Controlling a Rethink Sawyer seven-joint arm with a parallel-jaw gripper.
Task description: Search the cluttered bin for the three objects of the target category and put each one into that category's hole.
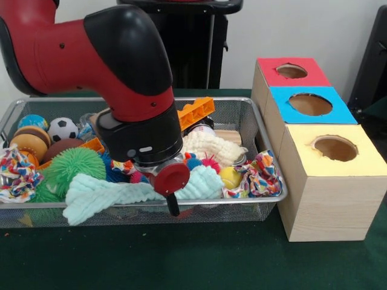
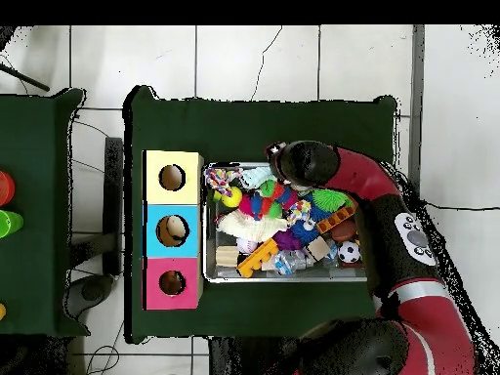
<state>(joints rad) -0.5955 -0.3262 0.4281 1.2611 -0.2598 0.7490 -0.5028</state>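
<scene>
The bin (image 1: 251,116) sits on the green table (image 1: 181,260), packed with toys. At its left end lie a patterned cloth (image 1: 17,174), a brown ball (image 1: 29,144) and a soccer ball (image 1: 62,128). Next comes a green spiky ball (image 1: 74,168), with a mint cloth (image 1: 109,196) draped along the near rim. The arm (image 1: 115,60) reaches down over the bin's middle; the gripper (image 1: 172,202) hangs at the near rim, above the mint cloth. Whether its fingers are spread or pressed together cannot be told. Behind it lies an orange block (image 1: 196,112), then a white fluffy toy (image 1: 208,146) and a yellow ball (image 1: 230,177). Just beside the bin's right end stand three boxes, touching in a row: red (image 1: 290,72), blue (image 1: 309,104), yellow (image 1: 334,148), each with a round hole on top.
</scene>
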